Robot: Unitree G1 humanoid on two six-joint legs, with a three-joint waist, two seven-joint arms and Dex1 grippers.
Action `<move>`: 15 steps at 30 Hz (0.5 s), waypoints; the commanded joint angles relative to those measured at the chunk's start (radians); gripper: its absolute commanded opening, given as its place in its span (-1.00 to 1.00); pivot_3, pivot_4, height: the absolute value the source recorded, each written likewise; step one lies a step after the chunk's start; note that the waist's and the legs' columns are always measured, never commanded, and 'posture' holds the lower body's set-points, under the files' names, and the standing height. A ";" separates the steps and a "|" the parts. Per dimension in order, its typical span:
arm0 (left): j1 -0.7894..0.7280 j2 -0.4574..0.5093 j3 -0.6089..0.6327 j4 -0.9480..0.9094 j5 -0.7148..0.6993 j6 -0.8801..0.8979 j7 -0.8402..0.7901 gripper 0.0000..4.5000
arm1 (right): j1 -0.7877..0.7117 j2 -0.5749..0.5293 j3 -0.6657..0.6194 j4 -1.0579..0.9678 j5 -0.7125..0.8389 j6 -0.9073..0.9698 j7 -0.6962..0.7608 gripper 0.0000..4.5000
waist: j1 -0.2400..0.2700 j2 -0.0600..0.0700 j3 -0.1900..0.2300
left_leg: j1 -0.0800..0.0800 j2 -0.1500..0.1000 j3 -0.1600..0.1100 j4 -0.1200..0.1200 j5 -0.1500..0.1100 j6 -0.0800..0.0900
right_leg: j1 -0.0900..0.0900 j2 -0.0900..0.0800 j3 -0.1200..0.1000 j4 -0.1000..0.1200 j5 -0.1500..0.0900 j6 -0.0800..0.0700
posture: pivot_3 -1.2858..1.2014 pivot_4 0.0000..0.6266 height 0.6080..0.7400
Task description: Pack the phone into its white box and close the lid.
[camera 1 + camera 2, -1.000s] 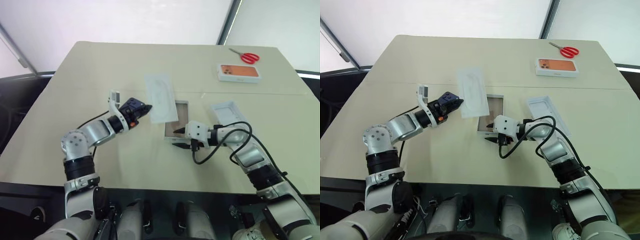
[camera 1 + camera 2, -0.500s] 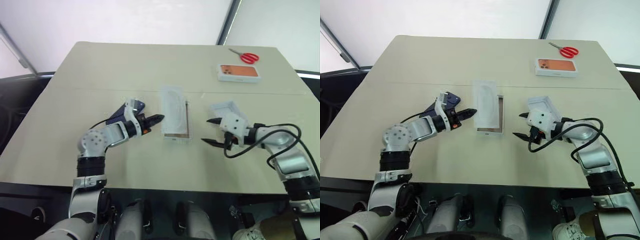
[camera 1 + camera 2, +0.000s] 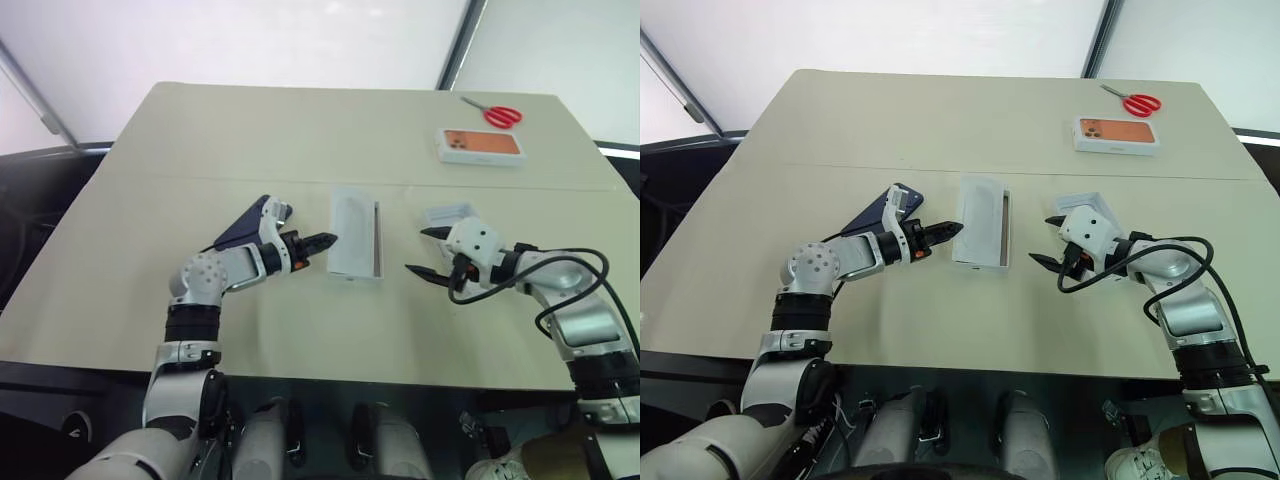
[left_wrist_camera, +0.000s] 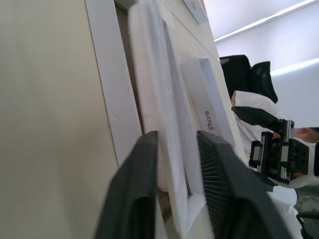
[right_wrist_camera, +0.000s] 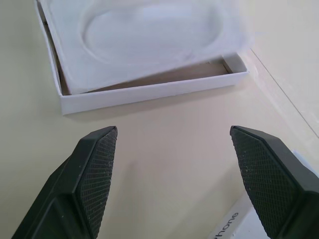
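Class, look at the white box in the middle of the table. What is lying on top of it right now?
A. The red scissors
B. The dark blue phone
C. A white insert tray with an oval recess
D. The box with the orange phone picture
C. The white insert tray with its oval recess rests askew across the white box, leaving a strip of brown floor visible at one side.

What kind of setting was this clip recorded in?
Probably an indoor lab or test room: one plain beige table with staged props, red scissors and an orange-printed phone box, against pale wall panels.
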 commanded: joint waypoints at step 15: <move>-0.013 0.142 -0.066 -0.170 0.126 -0.116 -0.153 0.51 | -0.246 0.207 0.032 0.107 -0.049 0.047 -0.189 0.46 | -0.009 0.000 0.000 | 0.000 0.000 0.000 0.000 0.000 0.000 | 0.000 0.000 0.000 0.001 0.000 0.000 | 0.03 -0.52 0.96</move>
